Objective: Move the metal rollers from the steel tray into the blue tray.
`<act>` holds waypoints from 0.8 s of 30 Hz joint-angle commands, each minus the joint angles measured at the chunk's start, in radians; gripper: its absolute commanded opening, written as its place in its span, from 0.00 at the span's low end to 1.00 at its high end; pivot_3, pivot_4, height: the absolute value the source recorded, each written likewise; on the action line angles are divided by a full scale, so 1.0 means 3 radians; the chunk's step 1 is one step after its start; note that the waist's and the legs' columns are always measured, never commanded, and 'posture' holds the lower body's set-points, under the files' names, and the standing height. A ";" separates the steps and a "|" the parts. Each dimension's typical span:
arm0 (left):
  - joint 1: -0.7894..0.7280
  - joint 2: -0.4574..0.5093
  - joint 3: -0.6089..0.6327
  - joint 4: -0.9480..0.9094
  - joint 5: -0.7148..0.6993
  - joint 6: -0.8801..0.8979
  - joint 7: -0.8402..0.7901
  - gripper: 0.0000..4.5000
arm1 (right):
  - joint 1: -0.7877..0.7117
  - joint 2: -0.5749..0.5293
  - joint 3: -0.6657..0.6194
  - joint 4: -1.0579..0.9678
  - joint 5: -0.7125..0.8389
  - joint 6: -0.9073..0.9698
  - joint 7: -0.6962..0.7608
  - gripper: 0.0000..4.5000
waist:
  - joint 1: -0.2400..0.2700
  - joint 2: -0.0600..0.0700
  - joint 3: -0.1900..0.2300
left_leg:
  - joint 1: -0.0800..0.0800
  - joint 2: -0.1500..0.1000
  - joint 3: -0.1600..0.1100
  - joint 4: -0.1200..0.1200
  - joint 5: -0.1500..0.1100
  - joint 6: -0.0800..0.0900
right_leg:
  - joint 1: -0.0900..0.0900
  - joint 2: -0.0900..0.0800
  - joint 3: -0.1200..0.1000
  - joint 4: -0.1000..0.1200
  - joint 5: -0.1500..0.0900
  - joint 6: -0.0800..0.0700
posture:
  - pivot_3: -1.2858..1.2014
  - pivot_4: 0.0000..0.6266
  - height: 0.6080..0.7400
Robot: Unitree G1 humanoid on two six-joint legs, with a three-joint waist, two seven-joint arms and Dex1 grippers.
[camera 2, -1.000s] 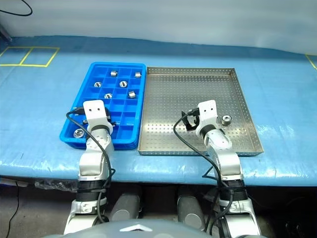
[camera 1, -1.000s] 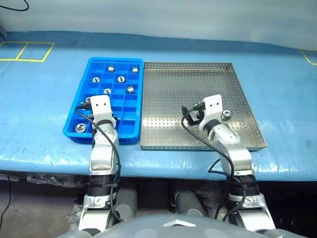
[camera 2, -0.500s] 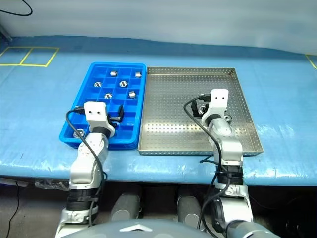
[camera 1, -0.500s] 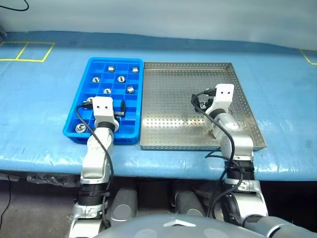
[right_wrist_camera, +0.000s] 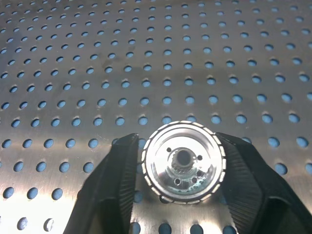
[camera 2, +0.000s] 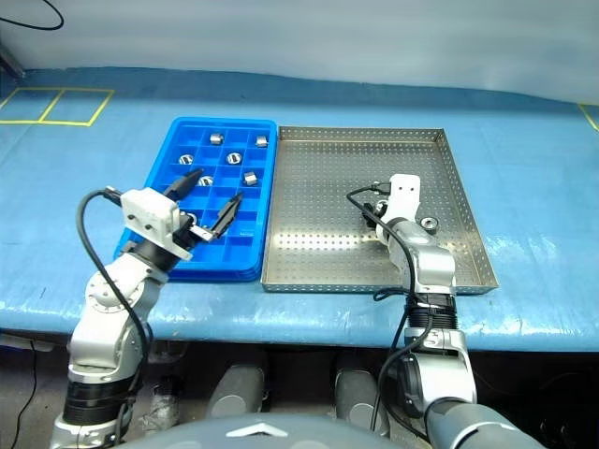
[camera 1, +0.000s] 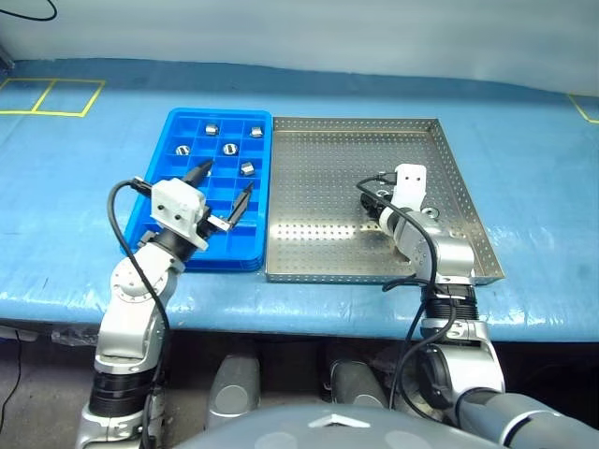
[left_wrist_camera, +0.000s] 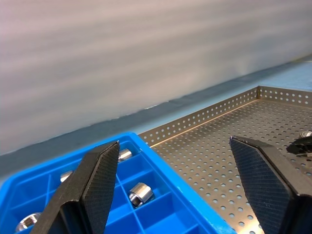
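Note:
The steel tray [camera 1: 318,187] lies at centre right, and the blue tray [camera 1: 217,113] adjoins it on the left. Several metal rollers [camera 1: 228,148] sit in the blue tray's far compartments. My right gripper [right_wrist_camera: 179,142] is down on the steel tray's perforated floor near its middle, closing around one metal roller [right_wrist_camera: 183,163] that shows its end face with the central hole; the fingers [right_wrist_camera: 122,170] are on either side of it. My left gripper [camera 1: 220,187] hangs open above the blue tray's near half, pointing toward the steel tray, with nothing between its fingers [left_wrist_camera: 97,180].
Both trays rest on a table with a blue cover [camera 1: 84,187], close to its front edge [camera 1: 281,313]. Yellow tape lines [camera 1: 51,96] mark the far left corner. A black cable [camera 1: 126,215] loops off my left wrist.
My right gripper moved toward the tray's far side, sank and is closing around a roller. My left gripper opened, rose off the blue tray and swung to point right.

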 commanded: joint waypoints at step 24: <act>0.1019 -0.0184 0.0125 -0.0709 0.0305 0.0016 0.0595 0.89 | -0.1136 0.0562 0.0669 0.1168 -0.0166 -0.1159 0.0776 0.38 | 0.0897 -0.0002 0.0003 | -0.0034 0.0005 0.0005 -0.0011 0.0002 -0.0007 | -0.0051 0.0003 -0.0005 0.0004 -0.0003 -0.0006 | 0.78 0.24 1.00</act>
